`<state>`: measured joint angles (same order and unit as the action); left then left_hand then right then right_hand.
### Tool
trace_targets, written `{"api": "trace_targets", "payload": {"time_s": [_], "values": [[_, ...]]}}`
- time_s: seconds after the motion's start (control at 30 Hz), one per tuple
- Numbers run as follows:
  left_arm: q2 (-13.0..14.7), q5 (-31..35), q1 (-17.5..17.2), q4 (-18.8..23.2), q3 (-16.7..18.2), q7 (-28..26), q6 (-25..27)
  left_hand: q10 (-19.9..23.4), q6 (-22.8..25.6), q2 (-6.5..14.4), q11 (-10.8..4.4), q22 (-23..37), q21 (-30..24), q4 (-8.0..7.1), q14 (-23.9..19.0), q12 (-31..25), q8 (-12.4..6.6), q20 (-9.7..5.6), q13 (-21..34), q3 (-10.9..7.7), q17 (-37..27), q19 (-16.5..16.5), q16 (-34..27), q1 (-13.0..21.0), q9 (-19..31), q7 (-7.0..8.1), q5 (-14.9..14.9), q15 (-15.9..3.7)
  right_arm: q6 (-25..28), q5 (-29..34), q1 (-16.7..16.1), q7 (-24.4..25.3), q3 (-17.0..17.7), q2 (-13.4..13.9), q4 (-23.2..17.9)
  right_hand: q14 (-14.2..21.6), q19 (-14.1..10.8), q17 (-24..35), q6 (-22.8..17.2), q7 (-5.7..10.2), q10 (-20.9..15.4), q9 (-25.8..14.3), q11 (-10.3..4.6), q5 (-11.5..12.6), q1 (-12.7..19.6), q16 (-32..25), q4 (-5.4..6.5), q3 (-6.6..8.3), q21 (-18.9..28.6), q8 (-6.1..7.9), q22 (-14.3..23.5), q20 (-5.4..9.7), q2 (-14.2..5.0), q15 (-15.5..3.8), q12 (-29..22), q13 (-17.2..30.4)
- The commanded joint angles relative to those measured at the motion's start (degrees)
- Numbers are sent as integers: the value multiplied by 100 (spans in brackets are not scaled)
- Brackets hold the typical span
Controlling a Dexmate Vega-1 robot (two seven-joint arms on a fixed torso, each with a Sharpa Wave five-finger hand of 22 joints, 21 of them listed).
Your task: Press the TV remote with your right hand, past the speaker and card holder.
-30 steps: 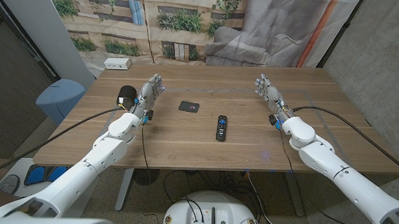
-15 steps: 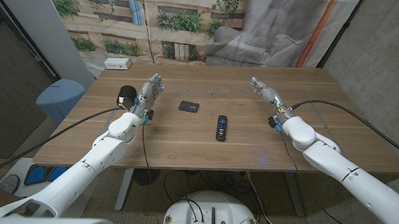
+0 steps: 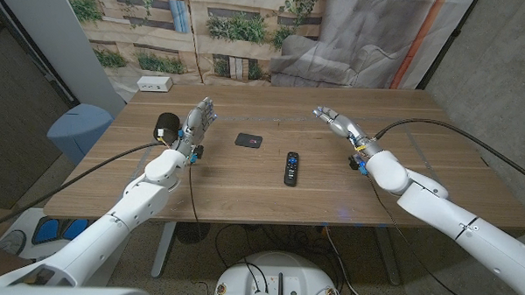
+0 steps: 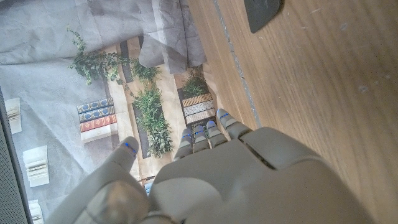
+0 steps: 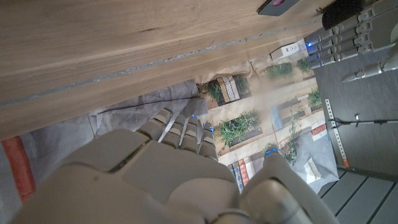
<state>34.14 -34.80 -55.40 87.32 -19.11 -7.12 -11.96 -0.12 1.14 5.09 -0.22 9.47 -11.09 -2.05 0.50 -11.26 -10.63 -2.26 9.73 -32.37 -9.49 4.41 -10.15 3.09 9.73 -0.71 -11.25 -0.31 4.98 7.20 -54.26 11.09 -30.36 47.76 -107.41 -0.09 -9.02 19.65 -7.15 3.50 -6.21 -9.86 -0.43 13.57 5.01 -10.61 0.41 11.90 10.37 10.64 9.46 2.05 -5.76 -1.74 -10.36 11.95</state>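
Observation:
The black TV remote (image 3: pixel 291 167) lies lengthwise near the middle of the wooden table (image 3: pixel 269 196). A flat black card holder (image 3: pixel 250 140) with a red mark sits beyond it to the left; its corner (image 4: pixel 261 14) shows in the left wrist view and its edge (image 5: pixel 278 6) in the right wrist view. A black cylindrical speaker (image 3: pixel 166 124) stands at the table's left. My right hand (image 3: pixel 340 124) hovers open above the table, right of and beyond the remote, fingers pointing left. My left hand (image 3: pixel 196 123) stands on edge beside the speaker, fingers apart, holding nothing.
A white power strip (image 3: pixel 154 84) lies at the far left corner of the table. A blue rounded bin (image 3: pixel 77 128) stands off the left edge. Grey cloth and a printed backdrop hang behind the table. Black cables run along both arms.
My right hand has swung left and slightly toward me, its fingers turning toward the table's middle. The left hand and the objects have stayed where they were.

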Motion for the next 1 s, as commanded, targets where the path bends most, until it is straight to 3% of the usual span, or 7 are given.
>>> {"api": "trace_targets", "payload": {"time_s": [0.03, 0.4, 1.0], "values": [[5, -7, -106, 27, 73, -55, -85, 40, 45, 325, -16, 21, 0, 20, -28, 3, 5, -140, 26, -34, -6, 56, -7, 36, 16, 16, -8, -31, 963, 1312, 126, -315, -416, 264, -657, -88, 52, -30, -4, 76, 154, -19, -50, 24, -23, 15, 13, 46, -4, 8, 15, -3, -78, -21, 26, -14], [-3, -49, -158, -57, 114, 21, -212, 59, 59, 327, -33, 22, -2, 39, -44, 4, 6, -146, 27, -58, -6, 79, -6, 35, 17, 21, -4, -28, 1700, 2410, 251, -952, -862, 355, -1018, -363, 258, -114, 212, 156, 523, -15, -135, 4, -137, 25, 93, 74, -23, -54, 18, -36, -115, 20, 47, -76], [5, -95, -146, -133, 116, 105, -217, 73, 63, 326, -28, 23, 1, 65, -61, 12, 13, -152, 27, -91, -9, 92, -2, 25, 18, 28, 3, -31, 2146, 3611, 155, -1280, -1288, 172, -1018, -878, 604, -165, 347, 370, 1035, -9, -174, 2, -395, 10, 373, 87, -20, -47, 28, -179, -207, 98, 32, -118]]}}
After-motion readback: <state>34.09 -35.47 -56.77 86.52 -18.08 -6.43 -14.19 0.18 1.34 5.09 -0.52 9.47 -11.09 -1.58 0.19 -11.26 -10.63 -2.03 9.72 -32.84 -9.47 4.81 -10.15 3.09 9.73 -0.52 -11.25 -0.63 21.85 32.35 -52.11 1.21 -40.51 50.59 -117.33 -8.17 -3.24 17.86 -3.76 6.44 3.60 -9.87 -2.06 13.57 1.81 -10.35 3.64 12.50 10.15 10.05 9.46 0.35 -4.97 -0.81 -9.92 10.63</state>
